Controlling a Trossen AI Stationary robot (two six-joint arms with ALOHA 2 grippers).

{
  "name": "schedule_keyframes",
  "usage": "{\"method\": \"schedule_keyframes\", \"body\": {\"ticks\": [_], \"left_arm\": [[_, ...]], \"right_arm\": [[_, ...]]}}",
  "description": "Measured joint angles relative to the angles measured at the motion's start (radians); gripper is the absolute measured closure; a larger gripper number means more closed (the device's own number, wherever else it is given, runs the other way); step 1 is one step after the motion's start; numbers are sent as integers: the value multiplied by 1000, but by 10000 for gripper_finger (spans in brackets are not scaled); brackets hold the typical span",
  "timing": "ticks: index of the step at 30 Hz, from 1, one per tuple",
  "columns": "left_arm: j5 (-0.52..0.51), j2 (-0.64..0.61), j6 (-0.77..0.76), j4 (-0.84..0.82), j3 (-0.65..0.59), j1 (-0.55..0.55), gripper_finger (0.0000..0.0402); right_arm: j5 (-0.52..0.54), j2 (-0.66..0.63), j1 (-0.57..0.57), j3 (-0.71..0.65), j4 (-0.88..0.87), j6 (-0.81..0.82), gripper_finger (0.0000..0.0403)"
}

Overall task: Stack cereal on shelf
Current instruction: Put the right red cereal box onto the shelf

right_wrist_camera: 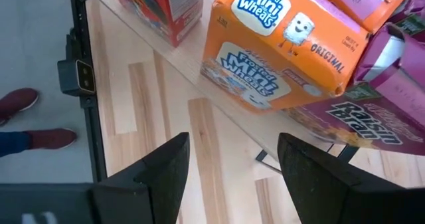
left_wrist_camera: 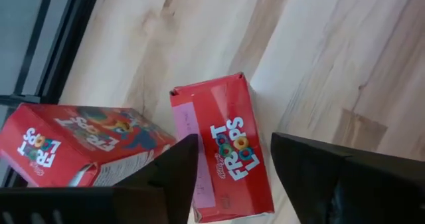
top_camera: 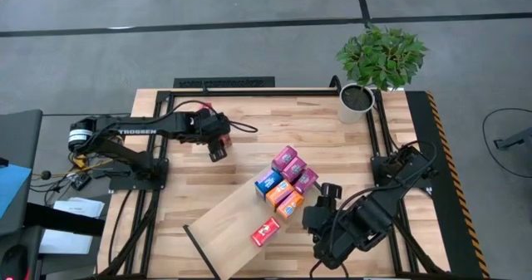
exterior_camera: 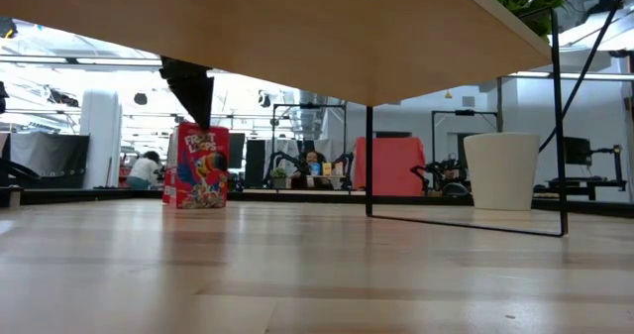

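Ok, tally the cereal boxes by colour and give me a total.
Red boxes: 3, two at the left gripper, one on the shelf
Magenta boxes: 3
Orange boxes: 2
Blue boxes: 1
Total: 9

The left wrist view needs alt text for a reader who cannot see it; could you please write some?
The left gripper is open, its dark fingers astride a red Froot Loops box standing on the planked wooden tabletop. A second red Froot Loops box stands beside it.

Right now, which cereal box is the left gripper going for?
The upright red Froot Loops box between the left gripper's open fingers; a second red box stands beside it.
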Motion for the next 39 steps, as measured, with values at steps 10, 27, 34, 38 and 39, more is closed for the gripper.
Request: {"method": "schedule_keyframes", "body": {"ticks": [10,27,34,38,39], "left_arm": [[4,0,-43,-6,0,0,256],[24,0,-58,-11,0,0,316],[45,-25,-63,-34,0,0,319],[45,-35,-63,-37,0,0,320],[45,-37,-63,-38,0,0,320]], "right_arm": [[0,0,16,0,0,1,148],[1,0,25,0,0,9,148],[2,0,25,0,-1,10,148],[3,0,25,0,0,7,148],[3,0,25,0,0,5,148]]}}
